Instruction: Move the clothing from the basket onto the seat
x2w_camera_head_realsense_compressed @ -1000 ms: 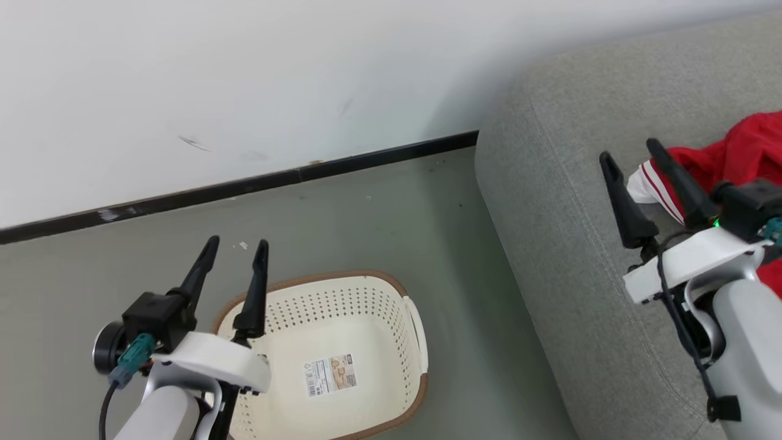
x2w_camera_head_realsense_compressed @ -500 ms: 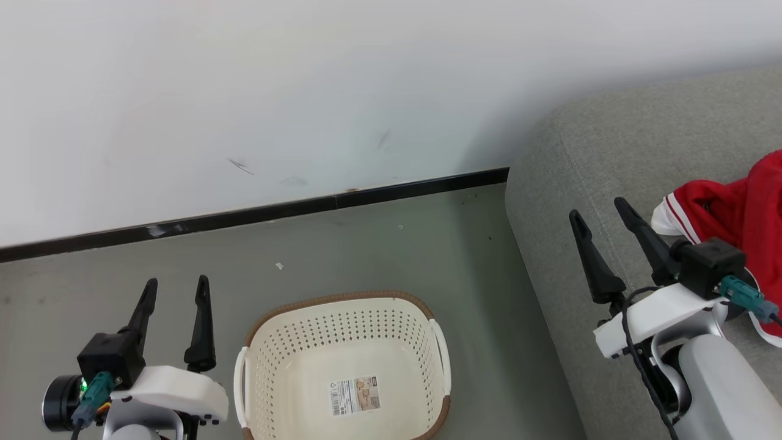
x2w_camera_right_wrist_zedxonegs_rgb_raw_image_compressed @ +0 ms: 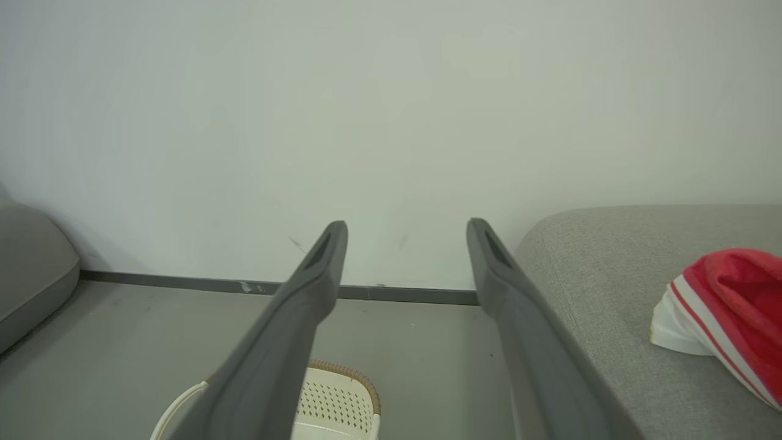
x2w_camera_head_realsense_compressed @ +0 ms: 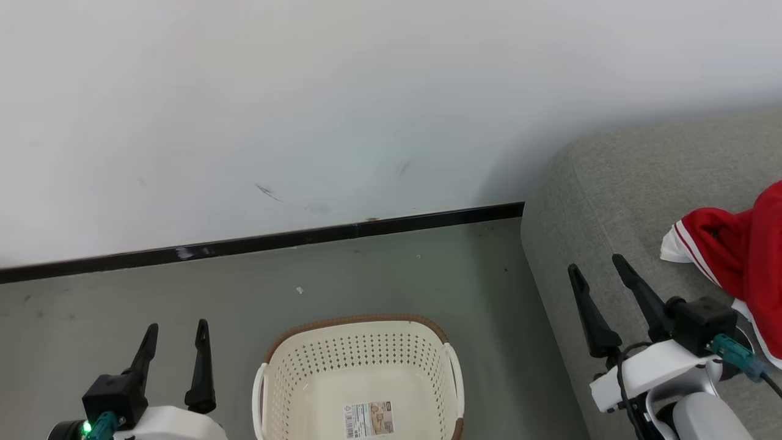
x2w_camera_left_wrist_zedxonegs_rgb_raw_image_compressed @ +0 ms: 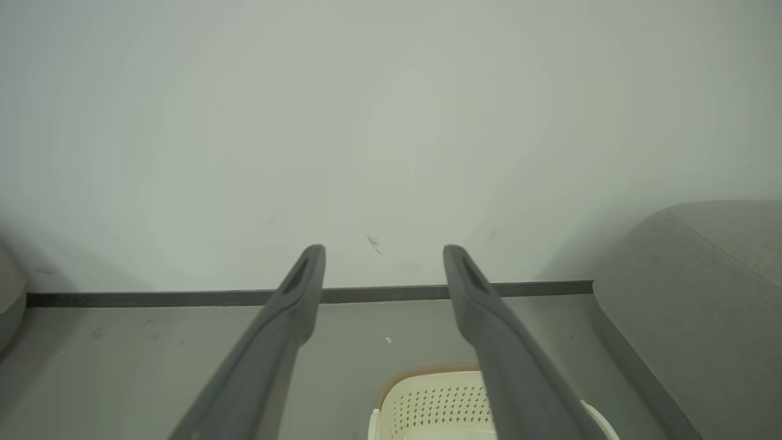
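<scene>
The cream basket (x2w_camera_head_realsense_compressed: 360, 354) stands on the floor at the bottom centre, holding nothing but the label on its floor; its rim also shows in the wrist views (x2w_camera_left_wrist_zedxonegs_rgb_raw_image_compressed: 427, 397) (x2w_camera_right_wrist_zedxonegs_rgb_raw_image_compressed: 342, 391). Red clothing (x2w_camera_head_realsense_compressed: 733, 250) with white stripes lies on the grey seat (x2w_camera_head_realsense_compressed: 617, 201) at the right (x2w_camera_right_wrist_zedxonegs_rgb_raw_image_compressed: 727, 305). My left gripper (x2w_camera_head_realsense_compressed: 175, 330) is open beside the basket's left side, empty. My right gripper (x2w_camera_head_realsense_compressed: 597, 266) is open over the seat's left part, just left of the clothing, with nothing between its fingers.
A white wall with a black baseboard (x2w_camera_head_realsense_compressed: 263, 241) runs behind the basket. Grey floor (x2w_camera_head_realsense_compressed: 379, 275) lies between wall, basket and seat. Another grey cushion edge (x2w_camera_right_wrist_zedxonegs_rgb_raw_image_compressed: 30, 269) shows at far left in the right wrist view.
The head view has tilted up, so wall fills more and the basket sits lower. My left gripper has come off the basket to its left; my right gripper has drawn back from the clothing.
</scene>
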